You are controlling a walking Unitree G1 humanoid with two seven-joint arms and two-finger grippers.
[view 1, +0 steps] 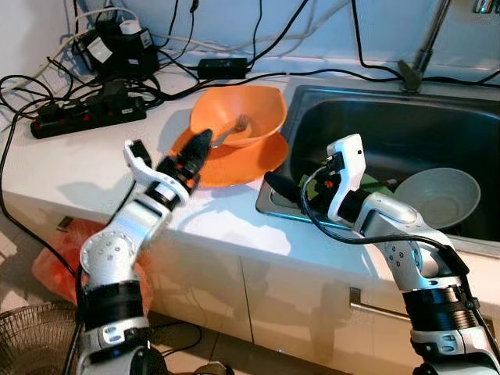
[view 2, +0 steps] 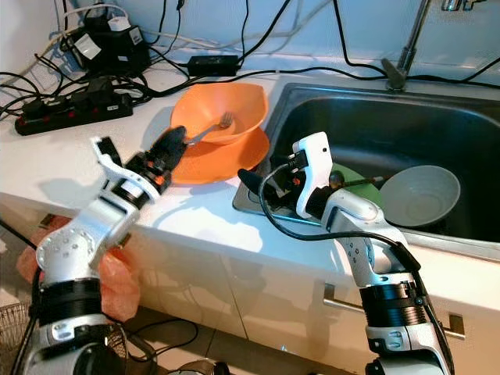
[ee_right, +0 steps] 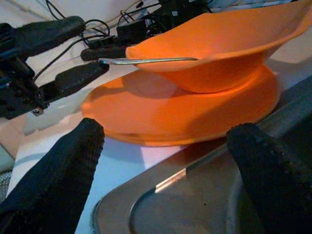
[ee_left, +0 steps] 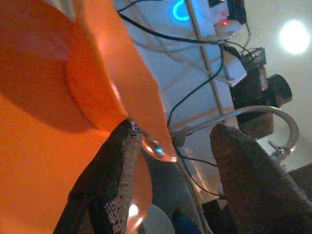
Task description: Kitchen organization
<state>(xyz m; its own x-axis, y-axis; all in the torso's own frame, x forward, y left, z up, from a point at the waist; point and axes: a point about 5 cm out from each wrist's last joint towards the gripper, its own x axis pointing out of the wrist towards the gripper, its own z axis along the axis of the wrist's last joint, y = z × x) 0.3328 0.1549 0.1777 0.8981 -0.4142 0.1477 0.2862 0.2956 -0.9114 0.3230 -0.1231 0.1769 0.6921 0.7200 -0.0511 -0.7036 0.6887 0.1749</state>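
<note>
On the white counter (view 1: 94, 160), just left of the steel sink (view 1: 375, 117), sits an orange bowl (view 1: 242, 109) stacked on an orange plate (view 1: 234, 160), with a metal fork (view 1: 232, 130) leaning inside the bowl, handle poking out toward the robot's left. The left gripper (view 1: 197, 148) is right at the plate's near-left edge, fingers spread apart with the fork's handle end at their tips, but I can't tell if they're actually touching it. The right gripper (ee_right: 165, 161) hovers at the sink's front-left corner, fingers wide open, holding nothing, pointed at the plate. Down in the sink there's a grey bowl (view 1: 437, 195) plus something green (view 1: 371, 181) beside it. A black power strip (view 1: 86, 117) and a mess of cables (view 1: 117, 47) sit at the back of the counter.
</note>
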